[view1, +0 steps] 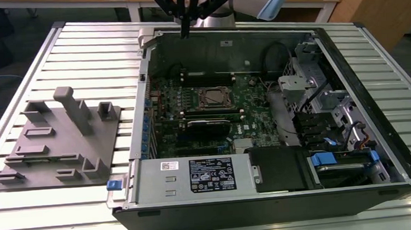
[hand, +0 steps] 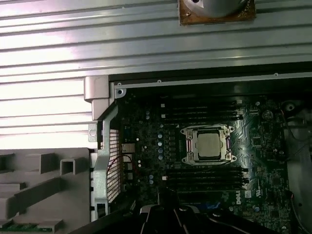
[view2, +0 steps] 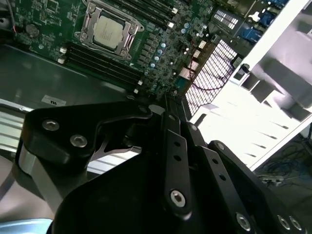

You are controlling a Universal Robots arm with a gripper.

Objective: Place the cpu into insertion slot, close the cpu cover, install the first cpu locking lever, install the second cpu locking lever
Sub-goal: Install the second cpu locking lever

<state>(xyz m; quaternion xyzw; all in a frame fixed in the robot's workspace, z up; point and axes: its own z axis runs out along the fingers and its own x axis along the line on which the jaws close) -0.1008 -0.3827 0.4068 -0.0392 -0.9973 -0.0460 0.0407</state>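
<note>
The open computer case (view1: 276, 116) lies on its side on my slatted surface (view1: 90, 52), motherboard (view1: 205, 115) facing up for reach. My tool (view1: 184, 26) hangs above the case's far wall, fingers pressed together on nothing. The cpu (hand: 208, 144) sits in the insertion slot (hand: 187, 146), the cpu cover (view2: 87, 23) framing it.

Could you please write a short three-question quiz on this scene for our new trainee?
1. True or false: the cpu sits in the insertion slot.
2. In the exterior view, the grey fixture block lies on which side of the computer case?
A. left
B. right
3. Fill in: the gripper hangs over the case's ____ wall.

Key: 1 true; 2 A; 3 far.
</note>
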